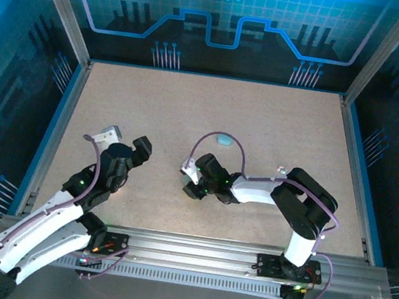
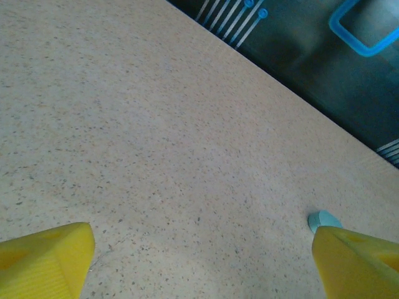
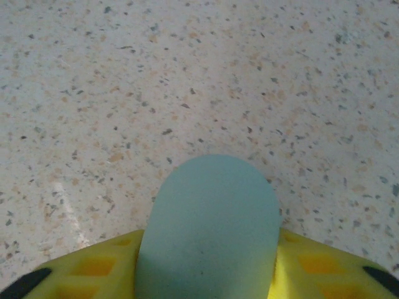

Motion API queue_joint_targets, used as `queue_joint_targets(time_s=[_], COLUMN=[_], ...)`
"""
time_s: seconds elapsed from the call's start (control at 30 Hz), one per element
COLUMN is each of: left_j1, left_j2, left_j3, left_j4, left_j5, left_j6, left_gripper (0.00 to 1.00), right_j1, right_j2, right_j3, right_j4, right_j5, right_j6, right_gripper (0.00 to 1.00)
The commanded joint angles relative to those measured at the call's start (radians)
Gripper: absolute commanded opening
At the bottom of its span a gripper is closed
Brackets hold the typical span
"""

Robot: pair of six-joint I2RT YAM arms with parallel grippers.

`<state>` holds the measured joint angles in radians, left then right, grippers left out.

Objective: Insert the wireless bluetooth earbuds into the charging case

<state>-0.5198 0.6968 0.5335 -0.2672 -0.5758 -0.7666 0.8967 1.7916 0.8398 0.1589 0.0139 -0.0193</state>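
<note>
Speckled beige counter point(image 1: 277, 123) is carrying the scene, and the far wall point(image 1: 225, 19) is glowing with blue circuit-style line art.

On the left, the left end effector point(image 1: 142, 149) is hanging above bare counter and pointing toward the far right. Its yellow fingers point(image 2: 47, 258) are standing wide apart, gripping nothing and touching nothing.

Near the middle, the right end effector point(image 1: 193, 187) is pointing leftward, low over the counter. In the right wrist view its own yellow fingers are pressing against both sides of a pale teal oval case point(image 3: 209, 224). The case is sitting between them with its rounded end poking out past the tips, and the jaws are standing partly closed, clamping it. Whether that case is resting on the counter or lifted off it, I cannot tell.

Slightly right of that end effector and farther back, a pale blue oval case point(image 1: 224, 140) is lying alone on the counter, apart from both arms. In the left wrist view it is peeking out just beyond one yellow fingertip.
</note>
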Motion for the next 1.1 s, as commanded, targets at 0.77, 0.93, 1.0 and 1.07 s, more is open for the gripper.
queue_joint_targets(time_s=[0.77,0.93,1.0,1.07], left_j1=[0.008,0.008,0.006,0.007], left_j2=[0.325,0.413,0.429,0.439], left_j3=[0.295,0.353,0.359,0.359], left_j4=[0.289,0.247,0.256,0.271], left_j5=[1.164,1.229,1.233,1.23], left_j6=[0.319,0.296,0.28,0.258], left_gripper=[0.89,0.79,0.76,0.72], right_j1=[-0.237,-0.237,-0.237,-0.237], right_j2=[-0.651,-0.666,-0.67,-0.675], right_j3=[0.027,0.021,0.022,0.02], right_j4=[-0.196,-0.156,-0.154,-0.148], right_j5=[-0.429,-0.417,-0.419,-0.421], right_j6=[-0.439,-0.427,-0.431,-0.431], right_gripper=[0.33,0.33,0.33,0.33])
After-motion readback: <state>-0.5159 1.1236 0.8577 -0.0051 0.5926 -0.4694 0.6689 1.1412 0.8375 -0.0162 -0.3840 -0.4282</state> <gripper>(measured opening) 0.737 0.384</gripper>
